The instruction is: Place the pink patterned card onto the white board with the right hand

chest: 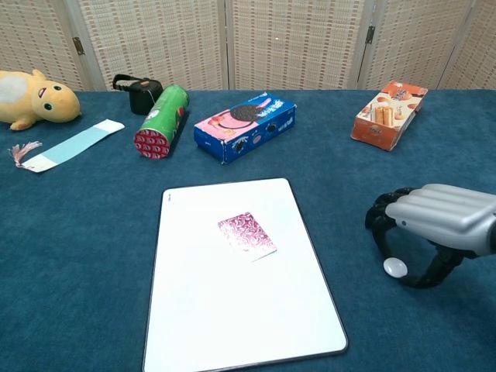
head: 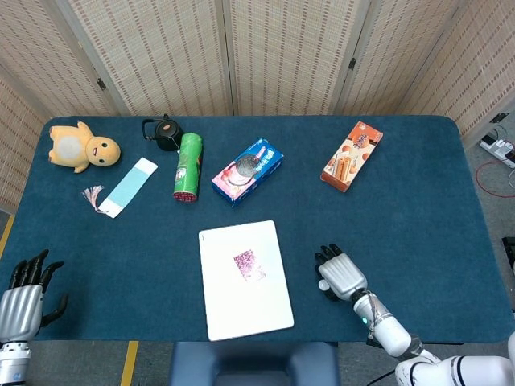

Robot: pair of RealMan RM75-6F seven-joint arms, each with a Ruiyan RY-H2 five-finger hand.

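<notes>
Left hand (head: 28,293): cropped at frame edge, fingers spread. Right hand (chest: 434,225): curled, empty. Pink patterned card (chest: 246,235): flat on white board (chest: 232,325).

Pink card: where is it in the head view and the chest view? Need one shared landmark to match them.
Head view: the pink card lies near the middle of the white board, lower centre of the picture.
Chest view: the pink card lies on the board's upper middle, centre of the picture.
Shared landmark: the blue cookie box, beyond the board's far edge in both.
</notes>
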